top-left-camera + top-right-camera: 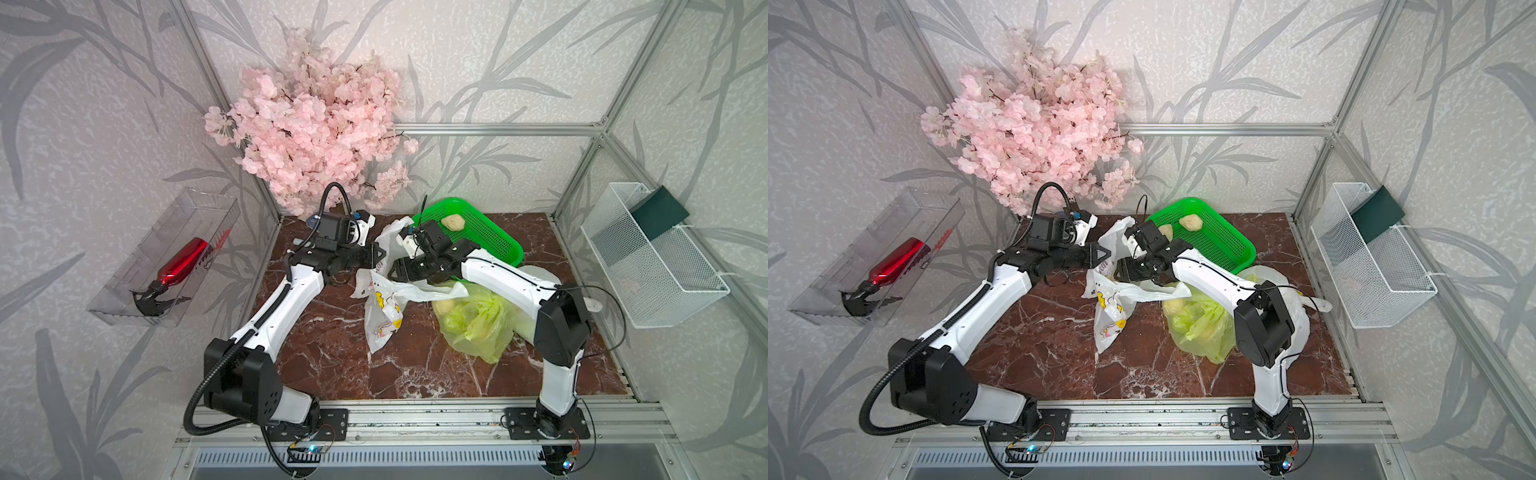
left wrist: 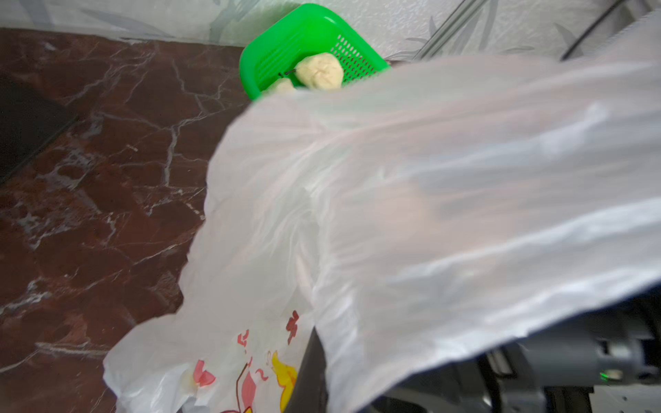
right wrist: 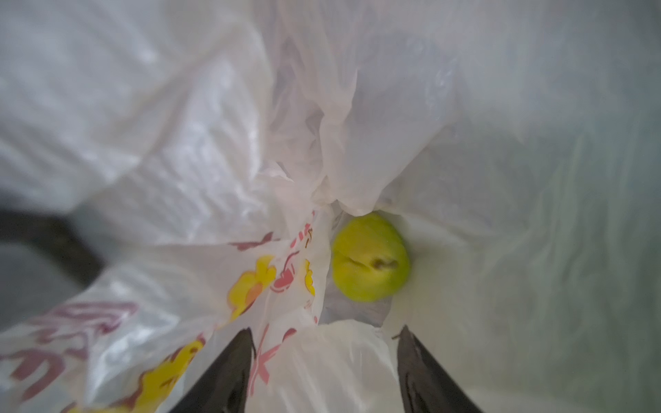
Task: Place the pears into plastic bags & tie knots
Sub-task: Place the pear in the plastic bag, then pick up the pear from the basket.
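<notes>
Right wrist: round yellow-green pear [image 3: 370,257] inside crinkly white bag [image 3: 171,136]

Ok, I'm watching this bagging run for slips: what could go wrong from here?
The shut left gripper holds the white bag up by its rim; if thin plastic slips, the mouth may collapse.
The open right gripper sits inside the bag near the pear; withdrawing could snag and drag the plastic.

Left gripper [image 1: 377,254]: jaws lost in the handle of the white bag [image 1: 384,316]; wrist view veiled by plastic. Right gripper [image 3: 325,329]: jaws cut off at frame edge. Pear [image 3: 370,257] inside blurred, part under a fold. Second white bag [image 1: 1273,275], 3 o'clock on bench [image 1: 332,374], mostly behind right arm [image 1: 1208,278].
</notes>
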{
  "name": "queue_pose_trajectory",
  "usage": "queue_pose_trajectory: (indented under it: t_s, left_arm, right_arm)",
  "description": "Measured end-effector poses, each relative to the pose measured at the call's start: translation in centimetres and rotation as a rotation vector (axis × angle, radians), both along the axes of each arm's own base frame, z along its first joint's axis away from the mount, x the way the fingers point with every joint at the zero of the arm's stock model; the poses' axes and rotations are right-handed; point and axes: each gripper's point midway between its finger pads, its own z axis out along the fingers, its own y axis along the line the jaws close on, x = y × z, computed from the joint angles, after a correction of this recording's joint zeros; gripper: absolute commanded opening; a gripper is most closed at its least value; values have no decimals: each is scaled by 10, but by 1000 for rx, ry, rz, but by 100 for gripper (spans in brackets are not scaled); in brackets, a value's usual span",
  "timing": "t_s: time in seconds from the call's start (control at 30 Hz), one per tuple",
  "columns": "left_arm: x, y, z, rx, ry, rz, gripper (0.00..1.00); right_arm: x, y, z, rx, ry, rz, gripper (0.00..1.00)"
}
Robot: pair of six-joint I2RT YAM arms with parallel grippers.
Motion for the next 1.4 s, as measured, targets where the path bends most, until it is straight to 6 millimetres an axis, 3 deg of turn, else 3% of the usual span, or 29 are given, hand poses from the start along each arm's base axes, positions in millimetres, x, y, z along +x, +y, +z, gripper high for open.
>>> queue_pose_trajectory:
  t_s: [0.1,0.17,0.3,0.37,0.47,0.57,0.7,0.9,1.17,1.4]
  left_arm:
    - [10,21,-10,32,39,89,0]
    - [14,37,-15,48,60,147,0]
    - [19,58,-19,62,74,219,0]
    - [16,59,-21,59,80,223,0]
    - [10,56,-21,43,83,215,0]
    - [5,53,-16,27,72,200,0]
    - [2,48,-9,10,53,181,0]
    - [-5,41,-13,1,61,156,0]
    - [-8,39,-9,-4,52,146,0]
    - [-11,39,-4,-5,35,140,0]
  right_arm:
    - [4,-6,23,49,-15,7,69]
    - [13,-20,41,88,-37,-23,68]
    - [50,-72,78,188,-108,-189,69]
    - [75,-98,82,192,-130,-297,72]
    - [119,-130,64,117,-149,-463,80]
    - [154,-138,30,16,-161,-562,84]
    - [187,-136,-22,-91,-154,-623,85]
    - [226,-124,-80,-146,-129,-652,85]
    - [266,-112,-110,-154,-132,-679,80]
    - [270,-110,-120,-154,-115,-666,51]
